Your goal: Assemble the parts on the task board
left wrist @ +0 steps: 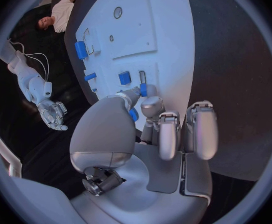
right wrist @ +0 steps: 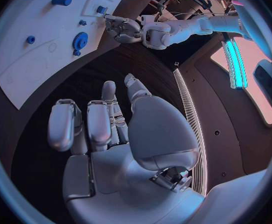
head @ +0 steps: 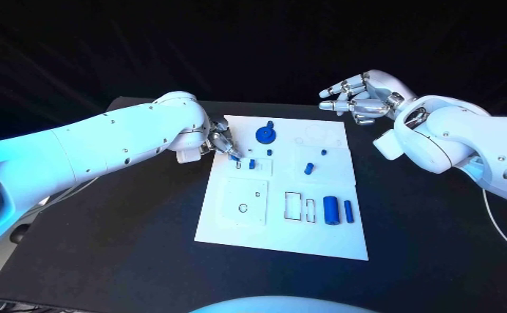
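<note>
The white left arm (head: 116,141) reaches in low from the side, its silver many-fingered left hand (head: 220,139) turned downward with the fingers drawn together at the tips. The white right arm (head: 449,141) is bent and raised, and its silver many-fingered right hand (head: 363,98) hangs with fingers apart, holding nothing.

Both arms are clad in smooth, glossy white shells with rounded, bulbous joints. The left hand (left wrist: 150,134) and right hand (right wrist: 111,134) are silver metal with broad, domed thumb bases, blocky rounded fingertips (left wrist: 201,129) and darker exposed mechanism at the wrist, where each joins its white forearm.
</note>
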You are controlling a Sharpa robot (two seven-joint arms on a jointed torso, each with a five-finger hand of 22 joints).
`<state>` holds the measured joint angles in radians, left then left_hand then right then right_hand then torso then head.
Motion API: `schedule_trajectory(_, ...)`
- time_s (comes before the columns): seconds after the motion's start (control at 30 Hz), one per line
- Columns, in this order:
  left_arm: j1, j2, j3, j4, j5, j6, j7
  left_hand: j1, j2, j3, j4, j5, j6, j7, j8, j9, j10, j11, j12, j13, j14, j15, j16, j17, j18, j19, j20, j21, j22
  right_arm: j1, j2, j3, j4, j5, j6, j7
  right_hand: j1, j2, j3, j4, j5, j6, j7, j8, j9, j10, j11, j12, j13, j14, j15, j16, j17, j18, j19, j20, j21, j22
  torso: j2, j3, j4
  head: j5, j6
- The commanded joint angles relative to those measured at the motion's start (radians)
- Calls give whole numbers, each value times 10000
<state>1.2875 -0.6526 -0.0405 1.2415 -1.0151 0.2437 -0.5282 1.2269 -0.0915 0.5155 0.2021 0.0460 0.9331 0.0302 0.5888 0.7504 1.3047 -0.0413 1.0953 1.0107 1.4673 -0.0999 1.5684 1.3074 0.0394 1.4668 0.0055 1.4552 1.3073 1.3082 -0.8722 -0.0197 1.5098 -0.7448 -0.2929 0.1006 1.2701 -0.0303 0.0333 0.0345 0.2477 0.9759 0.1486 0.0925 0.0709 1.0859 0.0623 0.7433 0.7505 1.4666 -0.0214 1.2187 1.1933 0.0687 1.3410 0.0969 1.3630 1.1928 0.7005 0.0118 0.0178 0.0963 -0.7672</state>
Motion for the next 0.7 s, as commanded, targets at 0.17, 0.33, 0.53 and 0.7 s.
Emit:
schedule_trajectory(0.17,-93,-160,-12,317,-869,-162,265,25,-119,1352,-1293,34,84,-26,61,-27,79,-7,36,29,1035,20,24,2634,-45,447,60,82,1311,-17,-11,-12,11,-85,160,-1,8,38,-42,7,29,-68,1,23,-1,-96,-8,48,-14,195,68,-32,-2,173,-57,-30,-62,-12,11,6,-18,55,-57)
schedule_trajectory(0.33,-116,-183,-17,388,-927,-72,258,23,-126,1363,-1300,35,90,-28,60,-31,83,-9,39,30,1035,19,24,2634,-48,453,59,92,1324,-19,-14,-15,18,-85,165,0,8,38,-42,7,29,-68,1,23,-1,-96,-8,48,-14,195,68,-32,-2,173,-57,-30,-62,-12,18,10,-10,77,-92)
schedule_trajectory(0.53,-133,-125,-23,443,-947,54,258,12,-136,1385,-1309,35,104,-30,60,-38,103,-11,61,54,1035,18,24,2634,-50,457,57,99,1332,-21,-13,-17,27,-80,173,-3,8,38,-42,7,29,-68,1,23,-1,-96,-8,48,-14,195,68,-32,-2,173,-57,-30,-62,-12,17,11,-14,90,-133)
schedule_trajectory(0.7,-140,-105,-28,452,-950,186,242,8,-140,1390,-1311,35,108,-30,60,-40,101,-11,52,43,1035,18,24,2634,-47,452,56,91,1323,-21,-15,-17,29,-78,175,-5,8,38,-42,7,29,-68,1,23,-1,-96,-8,48,-14,195,68,-32,-2,173,-57,-30,-62,-12,4,20,-23,110,-159)
